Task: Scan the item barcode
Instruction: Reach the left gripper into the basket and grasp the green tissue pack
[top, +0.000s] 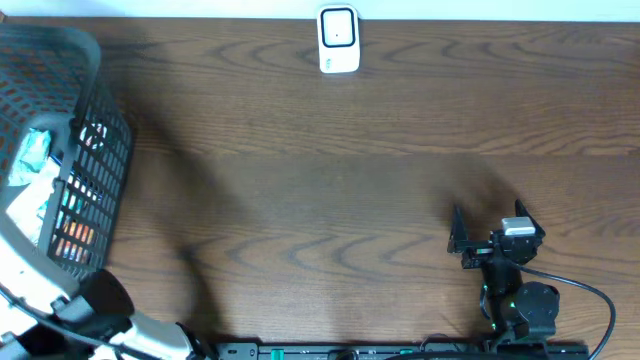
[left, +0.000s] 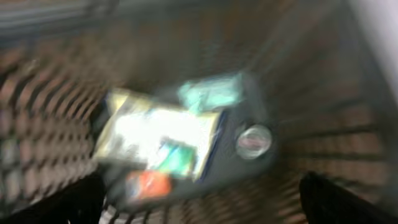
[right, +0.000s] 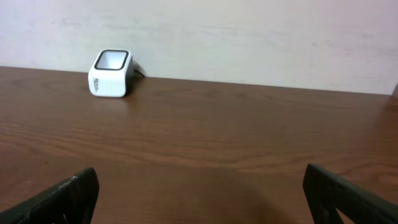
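Black left gripper (left: 202, 194) hangs spread over the basket (top: 96, 52); right gripper (right: 199, 182) likewise spread.

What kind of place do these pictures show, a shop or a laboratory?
Probably a lab bench imitating a shop checkout: a small white box-shaped barcode scanner stands on the brown wooden table, and a grey plastic mesh basket holds packaged goods.

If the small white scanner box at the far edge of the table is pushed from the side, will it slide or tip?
The small white scanner box looks squat and rigid, so it probably slides rather than tips. The brown wooden table seems smooth, so little would stop it. Being small, it is likely light.
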